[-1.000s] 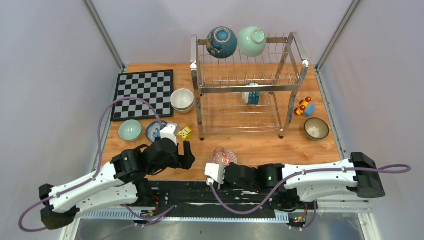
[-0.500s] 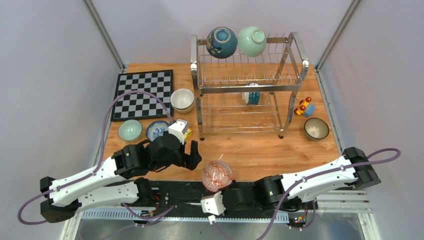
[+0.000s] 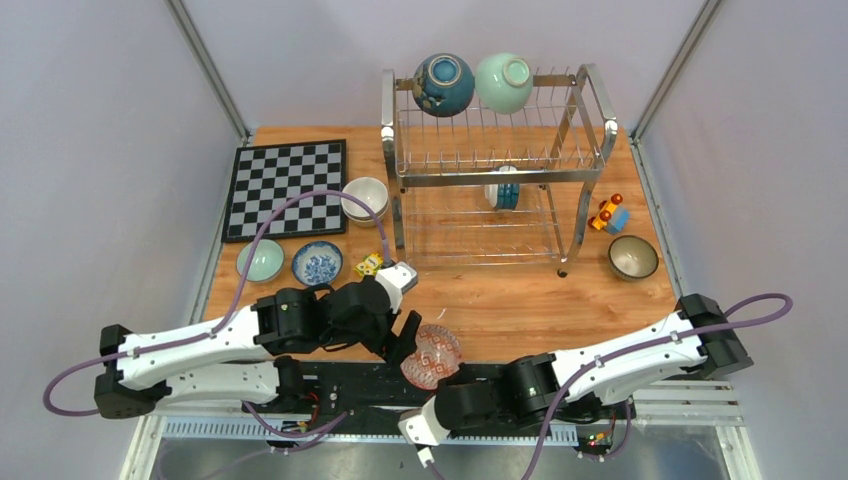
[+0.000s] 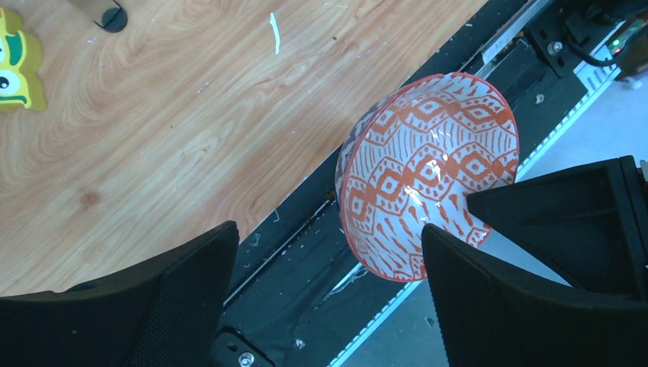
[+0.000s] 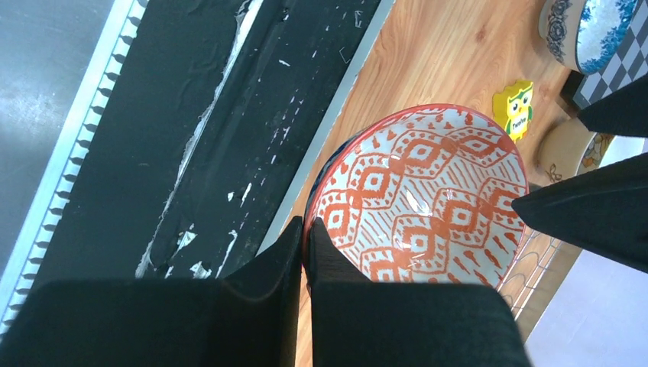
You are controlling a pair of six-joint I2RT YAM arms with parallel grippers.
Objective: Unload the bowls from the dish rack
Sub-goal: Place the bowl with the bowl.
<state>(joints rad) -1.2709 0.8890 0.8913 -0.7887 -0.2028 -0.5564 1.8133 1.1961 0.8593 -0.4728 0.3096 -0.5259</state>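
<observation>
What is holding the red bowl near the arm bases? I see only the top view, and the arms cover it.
Observer: The right gripper is shut on the rim of the red bowl, one finger inside and one outside.
Operator: Does the left gripper hold it too?
Observer: No. The left gripper is open, with only the bowl's near edge at the gap between its fingers. Whether they touch it, I cannot tell.
Operator: Is the bowl level?
Observer: No, it is held steeply tilted, its inside turned to the left wrist camera.
</observation>
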